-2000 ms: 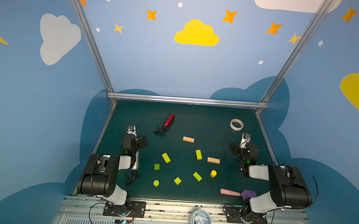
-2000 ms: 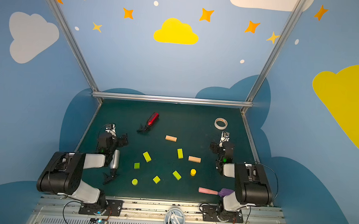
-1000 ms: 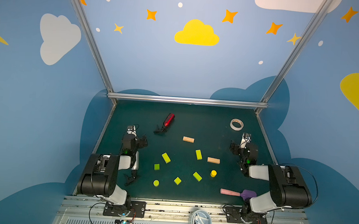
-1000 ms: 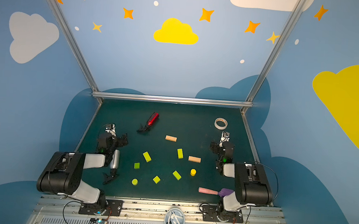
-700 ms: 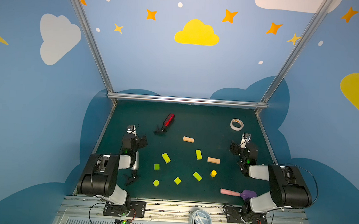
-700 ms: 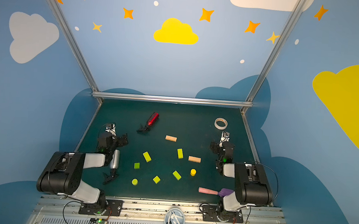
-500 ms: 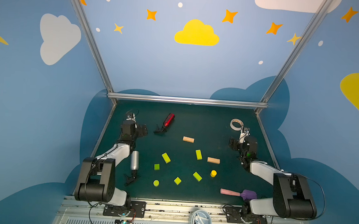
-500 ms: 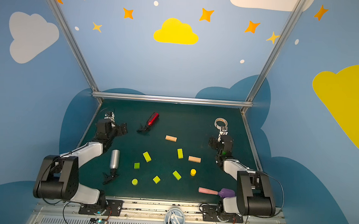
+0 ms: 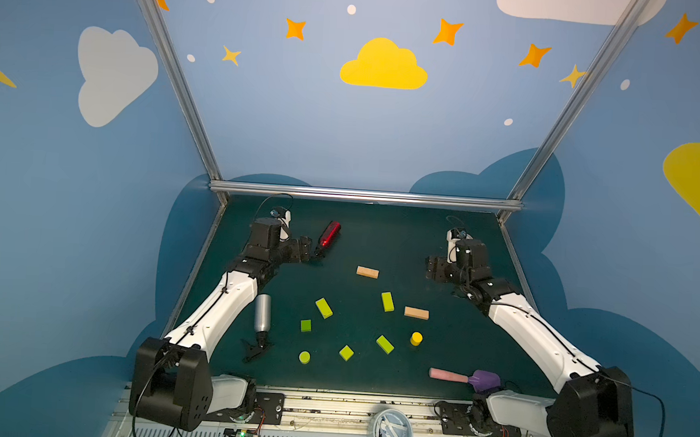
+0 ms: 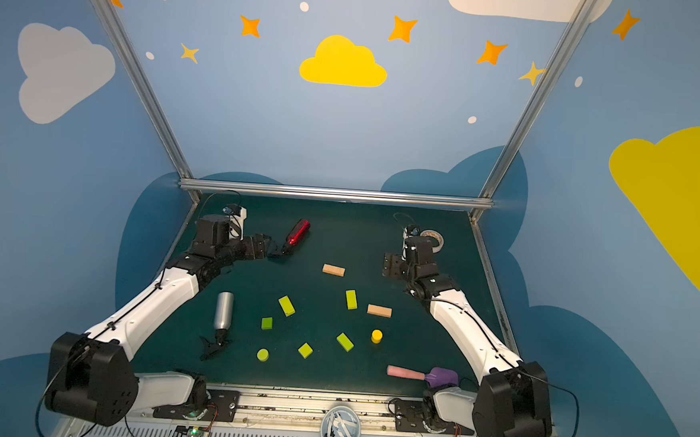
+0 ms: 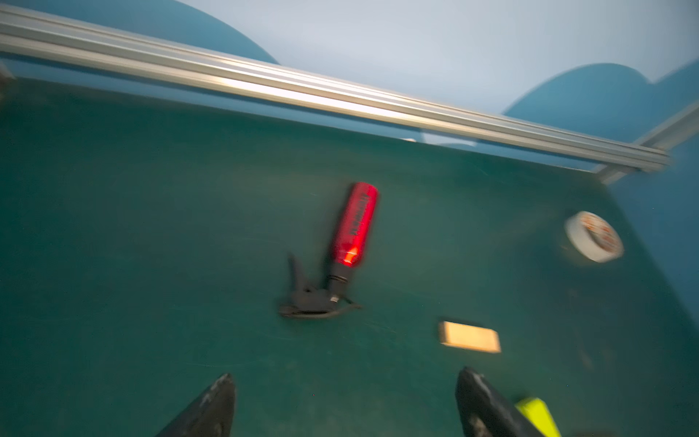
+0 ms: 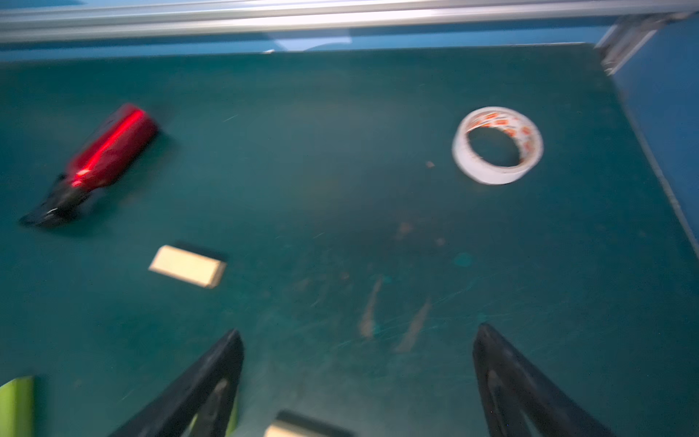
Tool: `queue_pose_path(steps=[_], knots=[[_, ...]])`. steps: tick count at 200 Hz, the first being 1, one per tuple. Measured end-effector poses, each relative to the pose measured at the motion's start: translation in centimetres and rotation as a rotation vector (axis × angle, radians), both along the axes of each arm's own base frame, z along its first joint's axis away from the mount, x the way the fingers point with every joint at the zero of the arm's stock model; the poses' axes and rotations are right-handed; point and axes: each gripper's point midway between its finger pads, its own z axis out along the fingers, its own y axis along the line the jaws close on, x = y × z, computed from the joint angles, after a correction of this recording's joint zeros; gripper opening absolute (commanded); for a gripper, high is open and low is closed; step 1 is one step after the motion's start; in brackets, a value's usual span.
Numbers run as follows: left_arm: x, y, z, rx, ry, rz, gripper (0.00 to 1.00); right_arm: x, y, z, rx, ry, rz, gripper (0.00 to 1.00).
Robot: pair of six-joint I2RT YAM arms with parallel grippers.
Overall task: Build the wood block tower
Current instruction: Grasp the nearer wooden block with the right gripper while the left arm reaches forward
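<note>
Spreading wide and empty, the left gripper (image 11: pixel 342 382) has a lime-green bar (image 11: pixel 537 414) just beside one finger and a tan bar (image 11: pixel 469 336) farther ahead. The right gripper (image 12: pixel 359 333) gapes equally empty, a second tan bar (image 12: pixel 302 429) close by its fingers. All wood blocks (image 9: pixel 324 308) lie scattered, unstacked.

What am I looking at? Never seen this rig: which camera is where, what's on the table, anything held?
Two robot arms, each ending in a two-finger gripper. The two wide pictures come from one camera head above; the two blurred close-ups come from cameras on the wrists. On the green table lie loose wood blocks, none stacked: tan bars, lime-green pieces, a yellow cylinder. Extras: a red tool, a silver tool, a pink-handled purple tool, a tape roll. The left gripper and right gripper are both open, holding nothing.
</note>
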Motion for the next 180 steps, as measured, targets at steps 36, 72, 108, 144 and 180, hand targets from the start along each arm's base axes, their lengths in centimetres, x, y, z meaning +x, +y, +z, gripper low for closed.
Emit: queue_pose_path(steps=[36,72,108,144,180], knots=[[-1.6,-3.5,-0.1,-0.091,0.069,-0.081,0.87,-1.5,4.8,-1.3,0.002,0.123,0.044,0.93],[-3.9,-7.2,-0.5,-0.101,0.137,-0.167,0.86,-4.0,5.7,-5.6,-0.085,0.304,0.006,0.92],[-5.7,-9.3,-0.9,-0.11,0.177,-0.218,0.85,-6.6,3.3,-8.6,-0.124,0.426,-0.103,0.93],[-7.2,-10.6,-1.3,-0.113,0.198,-0.249,0.85,-9.3,2.1,-11.2,-0.118,0.506,-0.146,0.93],[-7.8,-10.9,-1.9,-0.064,0.201,-0.239,0.85,-9.9,2.3,-12.4,-0.09,0.542,-0.161,0.93]])
